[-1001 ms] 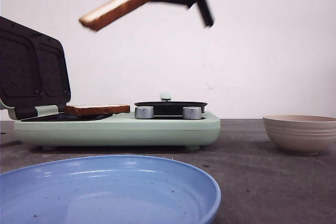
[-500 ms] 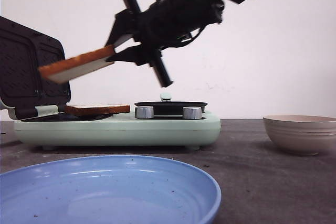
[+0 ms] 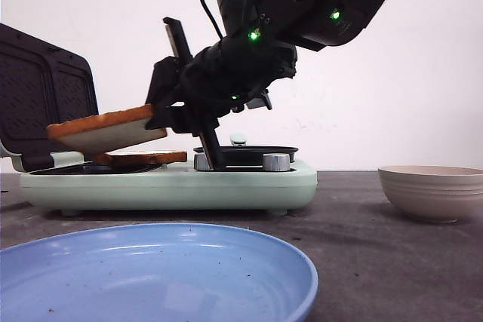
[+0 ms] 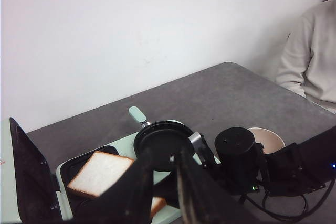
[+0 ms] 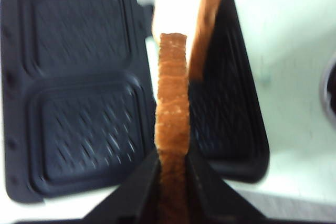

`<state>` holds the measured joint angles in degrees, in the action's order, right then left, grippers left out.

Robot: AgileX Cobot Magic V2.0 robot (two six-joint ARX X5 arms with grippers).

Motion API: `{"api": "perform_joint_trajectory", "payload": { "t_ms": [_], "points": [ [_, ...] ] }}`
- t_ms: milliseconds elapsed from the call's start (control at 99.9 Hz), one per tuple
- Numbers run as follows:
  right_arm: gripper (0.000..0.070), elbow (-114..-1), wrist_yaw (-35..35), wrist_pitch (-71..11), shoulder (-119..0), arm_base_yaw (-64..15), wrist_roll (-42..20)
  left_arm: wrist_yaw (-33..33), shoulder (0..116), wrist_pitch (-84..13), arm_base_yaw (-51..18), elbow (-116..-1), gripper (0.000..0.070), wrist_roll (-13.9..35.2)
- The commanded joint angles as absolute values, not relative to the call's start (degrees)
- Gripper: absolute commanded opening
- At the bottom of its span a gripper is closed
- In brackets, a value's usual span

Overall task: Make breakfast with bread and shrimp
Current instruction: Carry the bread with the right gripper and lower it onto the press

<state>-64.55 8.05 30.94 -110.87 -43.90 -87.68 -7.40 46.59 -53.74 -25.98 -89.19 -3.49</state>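
Currently: right gripper (image 3: 160,115) clamped on upper slice (image 3: 106,130) by one edge (crust seen edge-on between fingers (image 5: 142,187)), just above lower slice (image 3: 139,157) in the press (image 3: 170,182). Left gripper (image 4: 163,182) fingers apart, holding nothing.

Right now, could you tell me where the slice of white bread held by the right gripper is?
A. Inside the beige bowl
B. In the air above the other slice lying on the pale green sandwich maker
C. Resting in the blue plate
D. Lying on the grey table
B: the right gripper clamps the slice of white bread by one edge, tilted just above the other slice on the pale green sandwich maker.
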Motion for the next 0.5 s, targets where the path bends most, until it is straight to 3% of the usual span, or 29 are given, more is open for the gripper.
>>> {"api": "perform_joint_trajectory", "payload": {
  "t_ms": [0, 490],
  "points": [
    [0.0001, -65.98, 7.46, 31.73, -113.03, -44.40, -89.82, -7.35, 46.94, -53.17, -26.33, -90.13, 0.0003, -3.38],
    [0.0001, -77.01, 8.99, 30.02, -120.38, -44.25, -90.02, -7.35, 46.94, -53.23, -27.00, -90.13, 0.0003, -3.42]
  ]
}}
